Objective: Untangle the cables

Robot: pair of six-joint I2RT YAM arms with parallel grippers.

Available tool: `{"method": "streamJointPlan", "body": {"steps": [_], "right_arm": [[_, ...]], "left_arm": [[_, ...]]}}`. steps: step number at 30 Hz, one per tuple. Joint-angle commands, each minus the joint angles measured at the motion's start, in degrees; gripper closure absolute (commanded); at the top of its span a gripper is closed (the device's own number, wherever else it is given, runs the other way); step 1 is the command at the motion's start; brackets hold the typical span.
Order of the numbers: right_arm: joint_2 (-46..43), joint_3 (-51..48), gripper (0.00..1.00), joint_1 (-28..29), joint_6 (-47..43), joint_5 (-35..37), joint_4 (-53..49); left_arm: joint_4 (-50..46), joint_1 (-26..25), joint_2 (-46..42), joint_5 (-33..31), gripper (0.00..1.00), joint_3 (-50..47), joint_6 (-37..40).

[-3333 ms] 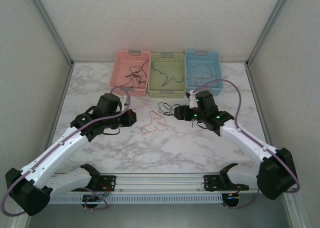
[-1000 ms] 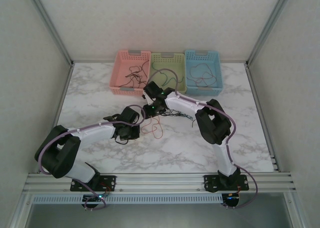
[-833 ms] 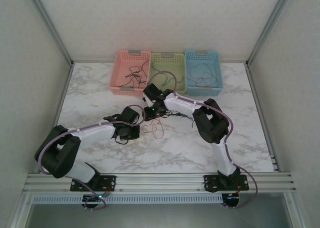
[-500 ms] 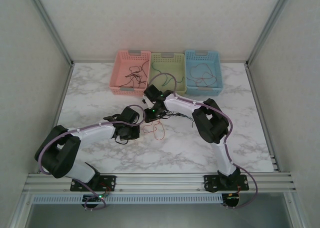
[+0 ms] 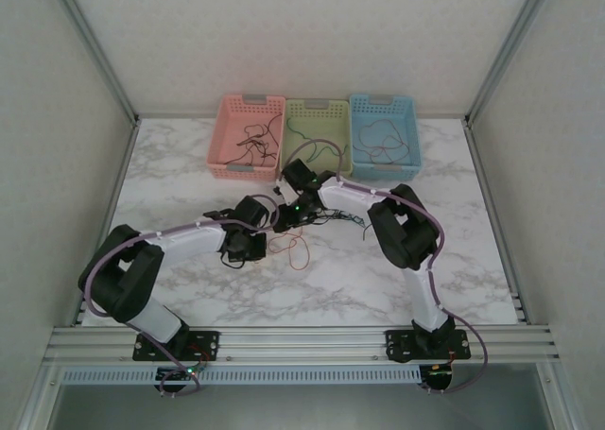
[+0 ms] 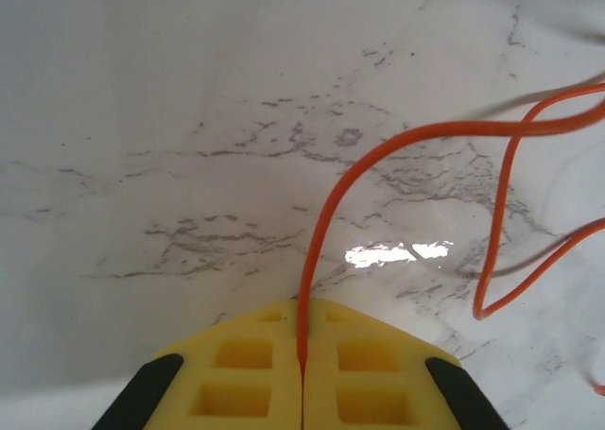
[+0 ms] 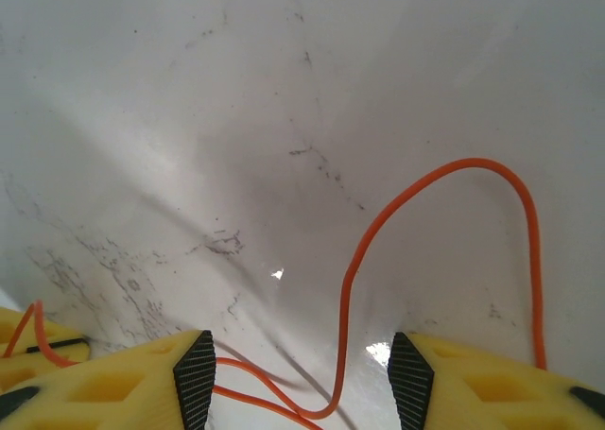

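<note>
Pulling now risks a tighter knot: your left gripper (image 6: pixel 302 359) is clamped fully on the orange cable (image 6: pixel 321 232) lying on the table (image 5: pixel 189 165), while the right gripper (image 7: pixel 301 373) straddles its loop, jaws half open, gripping nothing.

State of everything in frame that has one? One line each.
left gripper, shut on orange cable
right gripper, open, fingers either side of a slack orange cable loop
orange cable, pinched at one spot, rest lying slack
pink basket, holds cables
green basket, holds cables
blue basket, holds cables
</note>
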Motion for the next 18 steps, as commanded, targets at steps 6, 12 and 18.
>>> {"method": "streamJointPlan", "body": {"steps": [6, 12, 18], "right_arm": [[1.02, -2.90, 0.54, 0.06, -0.42, -6.95, 0.30], [-0.27, -3.29, 0.89, 0.02, 1.09, -9.05, 2.37], [-9.25, -4.74, 1.00, -2.02, 2.34, -9.01, 4.38]], "left_arm": [[8.91, 1.10, 7.11, -1.76, 1.00, 0.63, 0.68], [9.95, 1.10, 5.66, -1.76, 1.00, -0.67, 0.20], [8.77, 1.10, -3.87, -3.61, 0.82, -2.59, -0.25]]}}
